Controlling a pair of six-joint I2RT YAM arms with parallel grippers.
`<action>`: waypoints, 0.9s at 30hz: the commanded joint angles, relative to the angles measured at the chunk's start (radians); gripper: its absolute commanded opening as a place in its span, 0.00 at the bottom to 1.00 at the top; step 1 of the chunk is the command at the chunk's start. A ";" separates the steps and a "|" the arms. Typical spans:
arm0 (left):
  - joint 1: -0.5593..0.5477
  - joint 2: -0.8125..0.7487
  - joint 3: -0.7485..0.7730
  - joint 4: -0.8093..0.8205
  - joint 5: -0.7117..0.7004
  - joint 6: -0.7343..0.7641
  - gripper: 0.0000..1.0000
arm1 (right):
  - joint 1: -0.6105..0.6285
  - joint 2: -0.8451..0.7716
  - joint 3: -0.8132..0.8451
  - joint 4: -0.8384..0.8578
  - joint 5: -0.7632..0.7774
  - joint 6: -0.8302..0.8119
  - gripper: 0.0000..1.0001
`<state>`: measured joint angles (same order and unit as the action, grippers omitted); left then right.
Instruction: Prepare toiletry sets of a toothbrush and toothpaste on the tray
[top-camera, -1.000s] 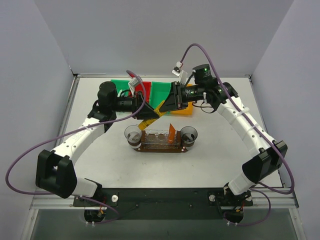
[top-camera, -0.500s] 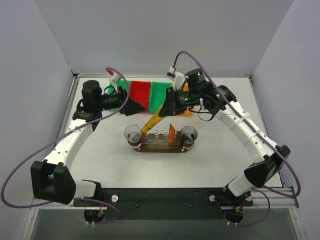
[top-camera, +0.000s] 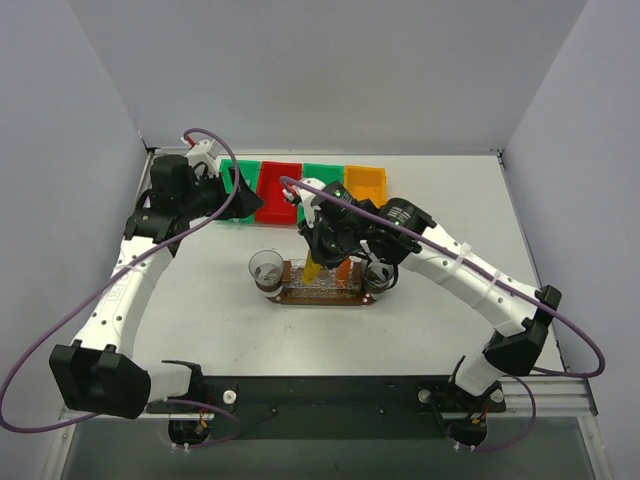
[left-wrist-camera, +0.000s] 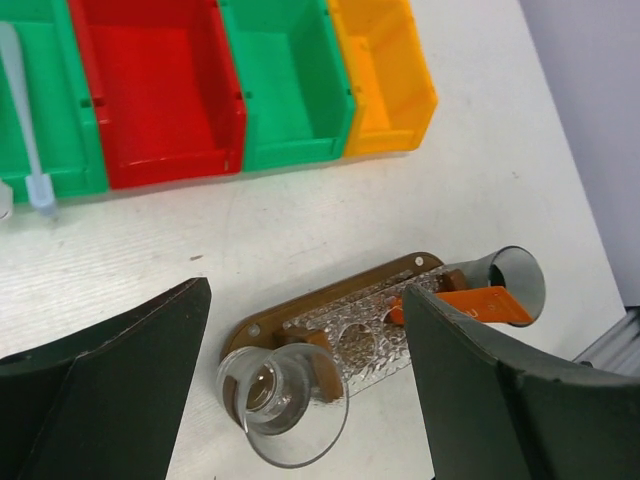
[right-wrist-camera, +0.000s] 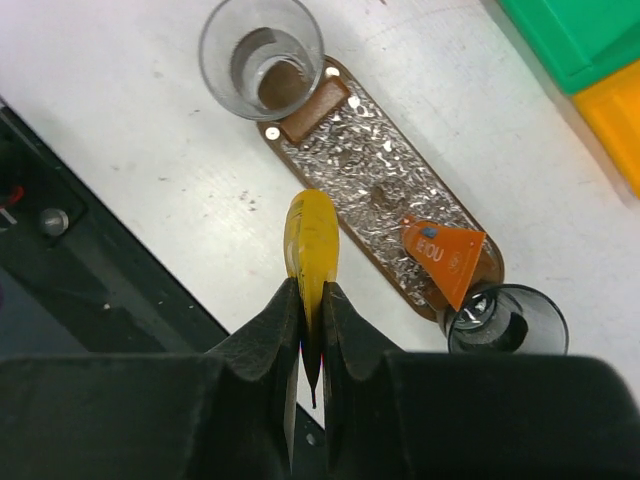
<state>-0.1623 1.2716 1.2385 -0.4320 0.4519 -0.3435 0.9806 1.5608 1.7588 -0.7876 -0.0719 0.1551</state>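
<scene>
My right gripper (right-wrist-camera: 310, 300) is shut on the flat tail of the yellow toothpaste (right-wrist-camera: 312, 245), which hangs nose-down over the near edge of the dark-brown tray (right-wrist-camera: 415, 165). From above, the right gripper (top-camera: 318, 252) hovers over the tray (top-camera: 300, 297). The orange toothpaste (right-wrist-camera: 445, 257) stands upright on the tray near its right-hand glass. My left gripper (top-camera: 243, 200) is open and holds nothing, back over the bins. One white toothbrush (left-wrist-camera: 22, 110) lies in the leftmost green bin (left-wrist-camera: 60, 175). The left wrist view also shows the tray (left-wrist-camera: 300, 312) and orange toothpaste (left-wrist-camera: 480, 303).
A clear glass (top-camera: 265, 268) stands at the tray's left end and another (right-wrist-camera: 505, 320) at its right end. Along the back sit a row of bins: green, red (top-camera: 278, 190), green (top-camera: 322, 175), orange (top-camera: 366, 183). The black base rail runs along the near edge.
The left gripper opened, let go of the yellow toothpaste and drew back left. The right arm carried the tube from the bins toward me, down over the tray.
</scene>
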 joint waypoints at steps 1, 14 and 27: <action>0.003 -0.038 0.038 -0.090 -0.111 0.024 0.88 | 0.004 0.041 0.027 -0.003 0.184 -0.014 0.00; 0.004 -0.043 -0.007 -0.067 -0.088 -0.009 0.89 | -0.026 0.051 -0.076 0.099 0.190 -0.028 0.00; 0.015 -0.028 -0.020 -0.051 -0.073 -0.031 0.89 | -0.030 0.064 -0.099 0.065 0.155 -0.019 0.00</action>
<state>-0.1574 1.2510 1.2156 -0.5129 0.3672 -0.3622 0.9558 1.6176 1.6577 -0.7170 0.0841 0.1329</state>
